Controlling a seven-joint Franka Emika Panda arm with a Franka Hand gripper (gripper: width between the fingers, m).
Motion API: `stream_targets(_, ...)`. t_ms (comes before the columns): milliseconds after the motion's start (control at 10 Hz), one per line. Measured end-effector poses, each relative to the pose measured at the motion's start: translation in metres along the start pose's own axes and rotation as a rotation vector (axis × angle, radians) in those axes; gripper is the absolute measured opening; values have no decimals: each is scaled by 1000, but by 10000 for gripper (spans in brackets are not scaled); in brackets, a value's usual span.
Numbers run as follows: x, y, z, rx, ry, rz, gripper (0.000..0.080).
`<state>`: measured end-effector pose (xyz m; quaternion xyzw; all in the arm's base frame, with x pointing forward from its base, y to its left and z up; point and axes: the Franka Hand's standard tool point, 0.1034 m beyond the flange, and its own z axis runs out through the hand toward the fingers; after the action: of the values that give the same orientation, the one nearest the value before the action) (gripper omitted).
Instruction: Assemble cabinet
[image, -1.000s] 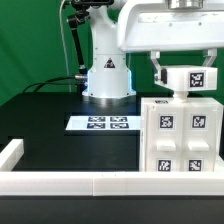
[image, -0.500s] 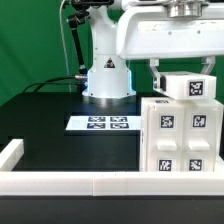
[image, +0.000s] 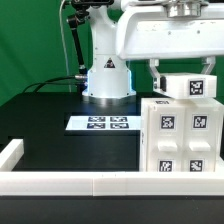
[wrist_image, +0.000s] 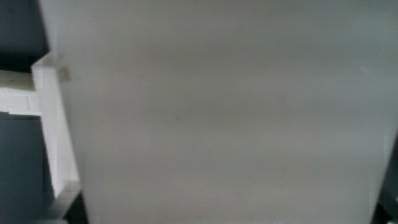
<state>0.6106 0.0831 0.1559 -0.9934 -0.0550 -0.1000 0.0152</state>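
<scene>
The cabinet body (image: 181, 138), a large white box with black-and-white tags on its front, stands at the exterior view's right. A smaller white tagged block (image: 191, 87) sits slightly tilted on or just above its top. My gripper (image: 184, 74) straddles this block from above and appears shut on it. One finger (image: 155, 72) shows at the block's left side; the other is hidden. In the wrist view a plain white surface (wrist_image: 222, 110) fills nearly the whole picture, and my fingertips show at the bottom corners.
The marker board (image: 103, 123) lies flat on the black table in front of the arm's white base (image: 107, 76). A low white border rail (image: 70, 183) runs along the table's front, with a short piece (image: 10, 152) at the exterior view's left.
The small block has come down a little toward the cabinet top and tilted slightly, with the gripper. Nothing has moved in the last half second.
</scene>
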Motion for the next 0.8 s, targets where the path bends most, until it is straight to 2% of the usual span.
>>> stream_targets(600, 0, 0, 0, 1, 0, 15, 543)
stream_targets(800, 0, -1, 0, 7, 0, 107, 543)
